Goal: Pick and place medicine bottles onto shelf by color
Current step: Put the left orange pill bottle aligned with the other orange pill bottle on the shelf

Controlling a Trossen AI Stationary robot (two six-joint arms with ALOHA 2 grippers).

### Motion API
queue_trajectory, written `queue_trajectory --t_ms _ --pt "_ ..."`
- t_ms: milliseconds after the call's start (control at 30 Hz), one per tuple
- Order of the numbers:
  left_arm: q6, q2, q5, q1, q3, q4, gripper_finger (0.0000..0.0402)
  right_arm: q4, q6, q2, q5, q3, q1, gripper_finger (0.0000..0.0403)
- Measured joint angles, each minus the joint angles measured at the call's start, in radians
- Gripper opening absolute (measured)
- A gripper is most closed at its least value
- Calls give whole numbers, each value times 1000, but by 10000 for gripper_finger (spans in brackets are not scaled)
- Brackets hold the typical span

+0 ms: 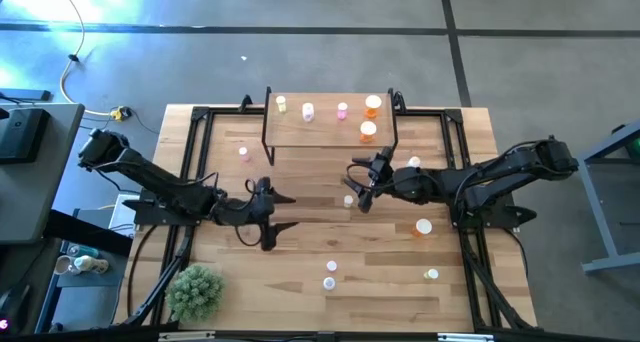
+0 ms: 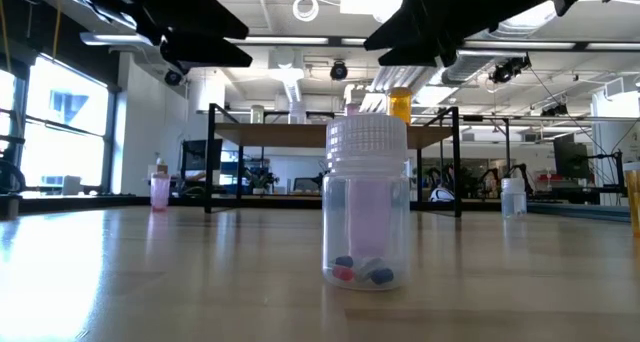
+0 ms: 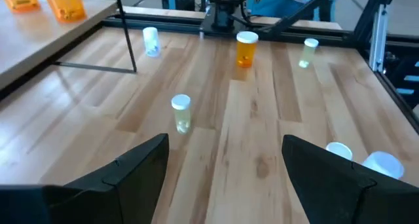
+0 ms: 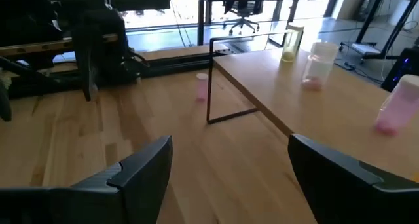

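Five medicine bottles stand on the shelf [image 1: 330,132] at the far side of the worktop [image 1: 300,282]: a yellow-green bottle [image 1: 282,104], a pale bottle [image 1: 308,111], a pink bottle [image 1: 343,110] and two orange bottles [image 1: 373,105], ordered by colour. By this count the task is under half done. At least seven bottles remain on the worktop, among them a pink one [image 1: 243,152], an orange one [image 1: 424,227] and a yellow-green one [image 1: 432,275].

The left claw [image 1: 277,214] hangs mid-worktop, fingers apart, holding nothing. The right claw [image 1: 357,184] hangs just in front of the shelf, also spread and empty.

The low view alone shows one clear bottle [image 2: 367,204] up close, with small capsules at its bottom. The right wrist view shows the shelf top side-on with three bottles. The left wrist view shows loose bottles ahead, including a yellow-green one [image 3: 181,112].
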Motion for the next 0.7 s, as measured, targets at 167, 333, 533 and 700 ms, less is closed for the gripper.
queue_trajectory --t_ms 167,333,533,700 --pt "7 0 1 0 0 6 289 2 6 0 0 0 -1 296" --pt "54 0 4 25 0 85 289 1 68 0 0 0 -8 296" --pt "110 0 80 52 0 181 289 -2 104 3 2 -1 -8 295" --pt "129 0 103 47 0 147 289 -52 148 3 6 -1 -8 272"
